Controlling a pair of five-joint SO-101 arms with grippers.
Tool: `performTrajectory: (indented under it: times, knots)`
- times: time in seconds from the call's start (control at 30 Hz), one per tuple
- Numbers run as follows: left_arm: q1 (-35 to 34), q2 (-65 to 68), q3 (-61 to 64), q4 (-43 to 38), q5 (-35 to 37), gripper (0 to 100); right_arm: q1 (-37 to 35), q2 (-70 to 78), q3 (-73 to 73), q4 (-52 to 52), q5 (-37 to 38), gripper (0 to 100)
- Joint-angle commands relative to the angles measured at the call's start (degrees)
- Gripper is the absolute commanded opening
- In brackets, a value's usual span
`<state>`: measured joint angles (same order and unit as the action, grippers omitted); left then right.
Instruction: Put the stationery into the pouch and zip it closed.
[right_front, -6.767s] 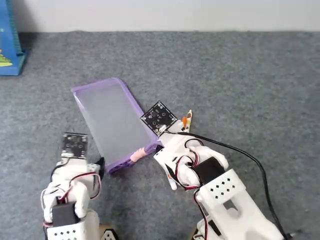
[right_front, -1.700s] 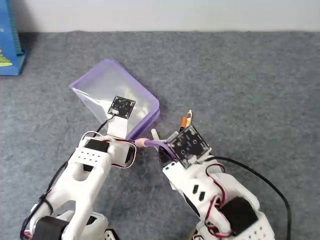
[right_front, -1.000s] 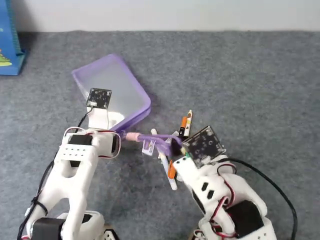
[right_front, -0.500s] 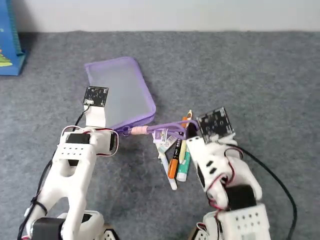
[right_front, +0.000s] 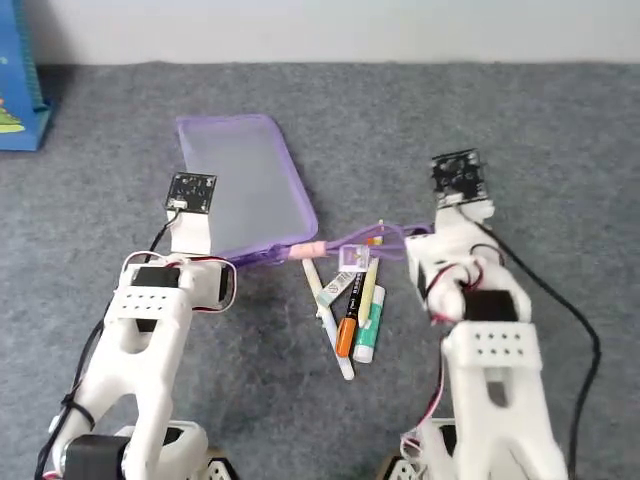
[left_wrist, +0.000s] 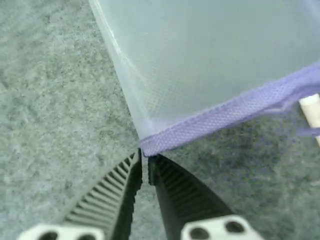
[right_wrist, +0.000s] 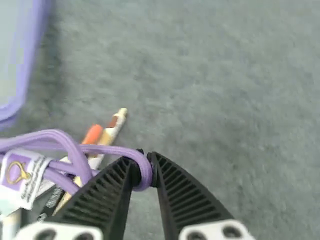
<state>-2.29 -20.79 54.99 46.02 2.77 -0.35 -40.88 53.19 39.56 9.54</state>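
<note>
A clear pouch (right_front: 240, 180) with purple trim lies flat on the grey carpet, left of centre. My left gripper (right_front: 232, 264) is shut on its near corner; the left wrist view has the fingers (left_wrist: 129, 177) pinching the purple seam of the pouch (left_wrist: 210, 60). A purple zipper cord (right_front: 365, 240) with a white tag (right_front: 349, 257) stretches rightward from the pouch. My right gripper (right_front: 412, 238) is shut on the cord's loop (right_wrist: 75, 150), seen between its pads (right_wrist: 120, 175). Several pens and markers (right_front: 350, 310) lie loose on the carpet under the cord, outside the pouch.
A blue box (right_front: 20, 80) stands at the far left edge against the white wall. Open carpet lies to the right and beyond the pouch. One pen tip (left_wrist: 311, 107) shows past the pouch corner in the left wrist view.
The right gripper has drawn the cord rightward and away from me, still slack. The pouch has swung round with the left gripper holding its corner. The pens now lie uncovered.
</note>
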Motion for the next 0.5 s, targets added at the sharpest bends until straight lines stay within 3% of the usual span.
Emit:
performTrajectory:
  times: [0.0, 0.47]
  knots:
    - [-1.2, -0.3, -2.8, -0.9, 0.4, 1, 3.2, 2.9, -5.6, -1.3, -1.4, 0.8]
    - [-3.8, -0.3, -3.1, -1.1, 0.4, 1, 11.1, 5.7, -10.1, -1.1, -10.1, 0.8]
